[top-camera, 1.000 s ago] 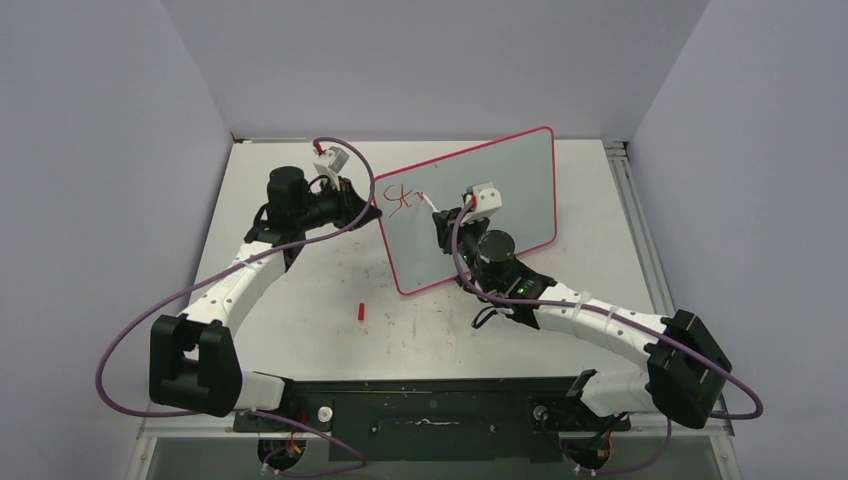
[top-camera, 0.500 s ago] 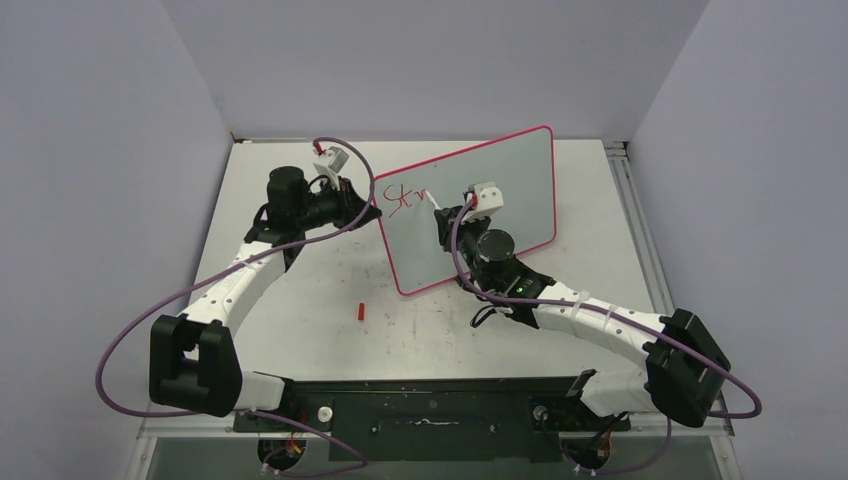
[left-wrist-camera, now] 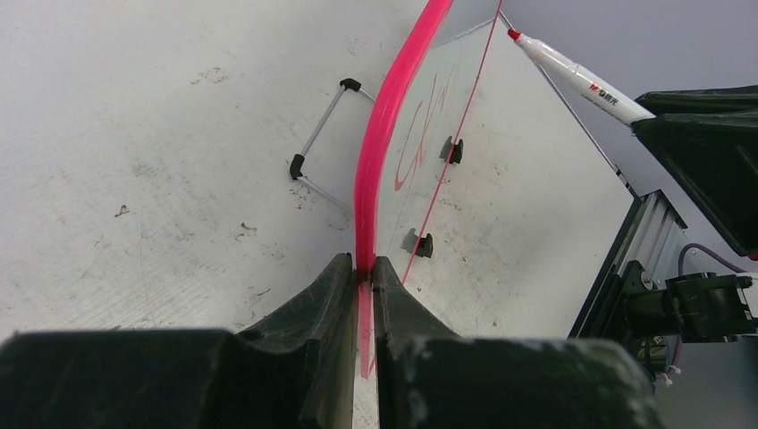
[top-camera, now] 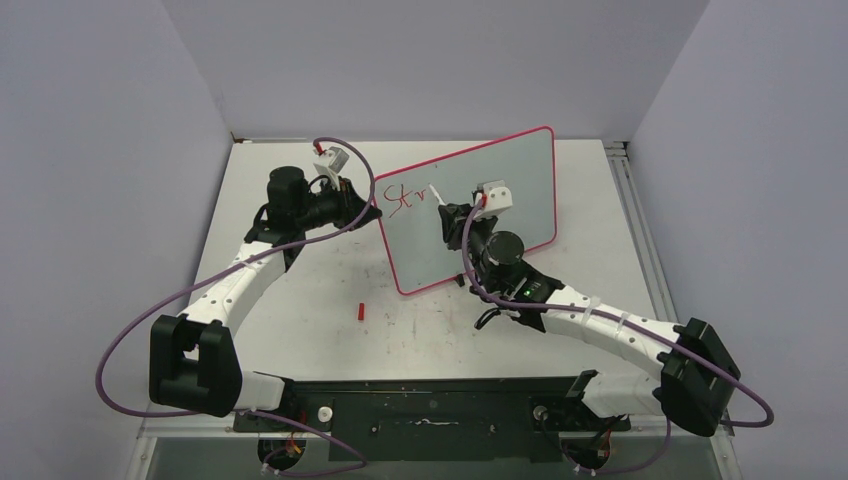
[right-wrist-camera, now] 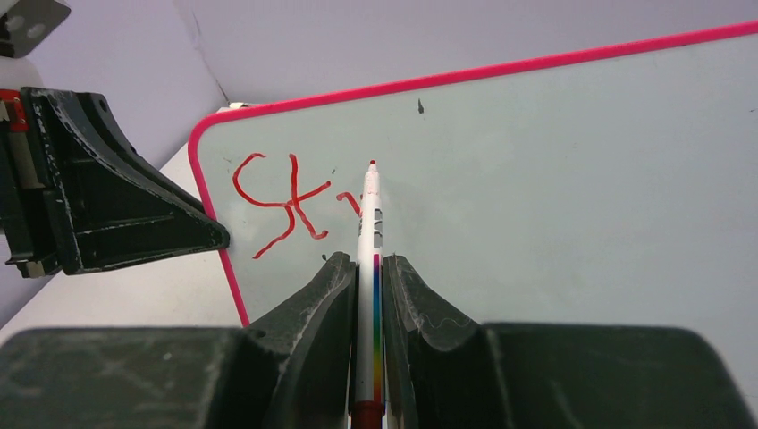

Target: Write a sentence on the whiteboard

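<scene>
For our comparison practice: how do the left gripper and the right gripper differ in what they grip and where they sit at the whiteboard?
The left gripper is shut on the whiteboard at its pink rim; the right gripper is shut on a marker. The left gripper sits edge-on at the board's side; the right gripper faces its front, marker tip near the red lettering. Both are black and closed on something.

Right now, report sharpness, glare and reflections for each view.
Top external: even, soft light, no glare on the whiteboard; the sentence is tiny. Left wrist: the board is edge-on and glossy, seemingly mirroring the table. Right wrist: strokes and marker crisp, near fingers dark and soft.
</scene>
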